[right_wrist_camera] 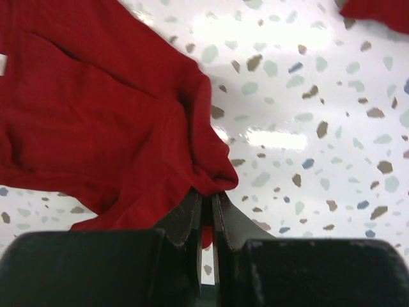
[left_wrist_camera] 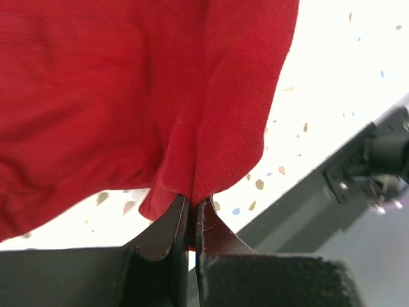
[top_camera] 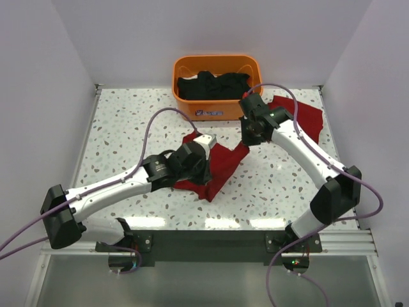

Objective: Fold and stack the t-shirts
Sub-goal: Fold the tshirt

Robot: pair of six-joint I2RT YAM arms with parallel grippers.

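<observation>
- A dark-red t-shirt (top_camera: pixel 220 167) is in the middle of the frame in the top view, between the two arms, and it is bunched, not spread flat.
- The left end effector (top_camera: pixel 206 143) is closed tight on a fold of this cloth. In the left wrist view the two jaws meet (left_wrist_camera: pixel 193 206) and the red fabric (left_wrist_camera: pixel 96 96) comes out from between them and fills the upper left of the frame.
- The right end effector (top_camera: pixel 247 138) is also closed on the same t-shirt. In the right wrist view the jaws (right_wrist_camera: pixel 206 195) pinch a gathered edge, and the cloth (right_wrist_camera: pixel 96 115) spreads toward the left of the frame.
- The cloth runs diagonally from lower left to upper right between the two pinch points, and its top edge dips in a notch.
- From this edge the cloth narrows down to a point toward the lower centre of the frame, so its long axis goes diagonally, from upper right to lower left.
- I cannot tell where the neck or the sleeves point, because the cloth is too crumpled.
- A second t-shirt (top_camera: pixel 308 116) lies at the upper right of the tabletop (top_camera: pixel 128 128), partly under the right arm. A corner of it shows at the upper right of the right wrist view (right_wrist_camera: pixel 383 9).
- An orange basket (top_camera: pixel 192 105) stands at the upper centre, at the far edge of the tabletop, with dark clothes (top_camera: pixel 211 83) inside.
</observation>
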